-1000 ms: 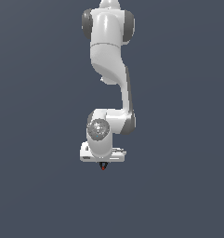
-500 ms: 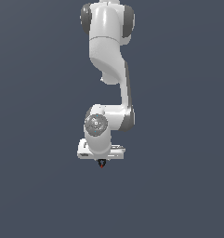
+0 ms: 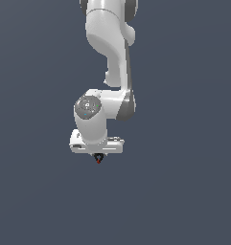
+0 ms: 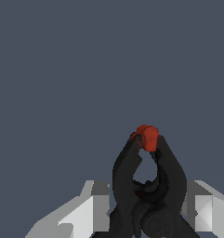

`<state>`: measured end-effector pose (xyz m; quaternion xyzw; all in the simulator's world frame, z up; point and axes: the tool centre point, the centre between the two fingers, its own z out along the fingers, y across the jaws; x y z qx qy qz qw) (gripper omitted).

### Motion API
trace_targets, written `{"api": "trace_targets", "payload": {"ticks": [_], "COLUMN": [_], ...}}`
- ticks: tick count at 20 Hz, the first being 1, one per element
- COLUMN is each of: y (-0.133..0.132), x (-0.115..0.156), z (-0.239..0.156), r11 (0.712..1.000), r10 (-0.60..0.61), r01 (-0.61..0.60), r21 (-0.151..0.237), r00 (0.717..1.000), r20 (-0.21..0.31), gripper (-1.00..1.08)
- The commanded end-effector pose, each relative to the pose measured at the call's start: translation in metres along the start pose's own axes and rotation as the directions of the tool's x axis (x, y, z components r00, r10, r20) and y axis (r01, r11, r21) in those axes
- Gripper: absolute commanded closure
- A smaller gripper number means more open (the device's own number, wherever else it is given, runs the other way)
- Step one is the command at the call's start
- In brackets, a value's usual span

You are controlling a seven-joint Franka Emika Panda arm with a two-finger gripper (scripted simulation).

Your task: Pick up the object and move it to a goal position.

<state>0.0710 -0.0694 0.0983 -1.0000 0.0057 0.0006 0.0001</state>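
White arm point(image 3: 109, 52) is hanging down from twelve o'clock against a plain grey backdrop. Gripper point(image 3: 98, 155) is pointing toward six o'clock, its fingers point(image 4: 92, 209) pinching the object point(image 4: 148, 179): black prongs meeting at a red tip point(image 4: 147, 136) beyond the fingers

A plain slate-grey backdrop point(image 3: 184, 143) fills the exterior view from edge to edge — flat, evenly lit and unmarked, with no seam, horizon or shadow to tell floor from wall. The wrist view shows the same uniform grey-blue field point(image 4: 53, 69) spread across the frame, its tone unbroken throughout. No table edge, container or other loose item can be made out against it in either view — only that single smooth expanse of colour, a shade darker in the exterior view than in the wrist view.
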Motion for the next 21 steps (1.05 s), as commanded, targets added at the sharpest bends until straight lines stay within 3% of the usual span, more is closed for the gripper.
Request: {"api": "trace_targets", "payload": {"ticks": [1,12,21], "y": [0.009,0.043,0.054], "x": [-0.007,-0.030,-0.035], "z": [-0.026,-0.121,-0.150], "r11": [1.000,1.000,1.000], "r10": [0.001,0.001,0.001], "r01": [-0.001,-0.001,-0.001], "r21": [0.000,0.000,0.000], "r00": [1.000,1.000,1.000], "r20": [-0.002,-0.002,-0.002], "gripper": [1.08,1.08,1.08]}}
